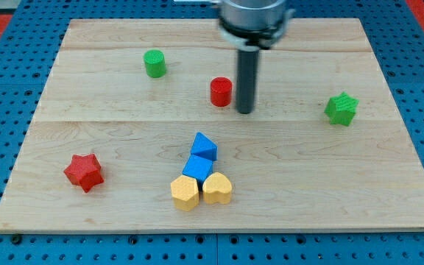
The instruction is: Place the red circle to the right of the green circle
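The red circle (pixel 221 91) is a short red cylinder standing near the middle of the wooden board (pixel 124 132). The green circle (pixel 154 63) is a short green cylinder up and to the view's left of it, about a hand's width away. My tip (pixel 245 111) rests on the board just to the view's right of the red circle, slightly lower, with a small gap between them. The dark rod rises from the tip to the arm's metal end at the view's top.
A green star (pixel 341 109) lies at the view's right. A red star (pixel 84 171) lies at the lower left. Two blue blocks (pixel 203 147) (pixel 196 168) and two yellow blocks (pixel 185 192) (pixel 217 188) cluster at bottom centre.
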Robot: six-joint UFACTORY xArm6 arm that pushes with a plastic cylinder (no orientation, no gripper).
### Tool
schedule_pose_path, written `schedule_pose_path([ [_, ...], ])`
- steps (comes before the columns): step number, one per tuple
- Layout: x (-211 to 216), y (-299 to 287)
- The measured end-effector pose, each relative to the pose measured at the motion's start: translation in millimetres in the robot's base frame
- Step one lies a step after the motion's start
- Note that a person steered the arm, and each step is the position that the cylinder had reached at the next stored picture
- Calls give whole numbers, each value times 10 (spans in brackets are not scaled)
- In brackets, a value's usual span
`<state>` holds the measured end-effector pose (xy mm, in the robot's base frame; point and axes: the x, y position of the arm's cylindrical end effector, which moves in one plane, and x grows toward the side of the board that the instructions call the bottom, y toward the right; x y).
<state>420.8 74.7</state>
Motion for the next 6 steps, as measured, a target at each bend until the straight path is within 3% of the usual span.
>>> schedule_pose_path([
  [1,-206,-317],
  [2,-451,-1079],
  [3,54,-1305],
  [4,-90,-1622],
  [6,-1126,-1568],
])
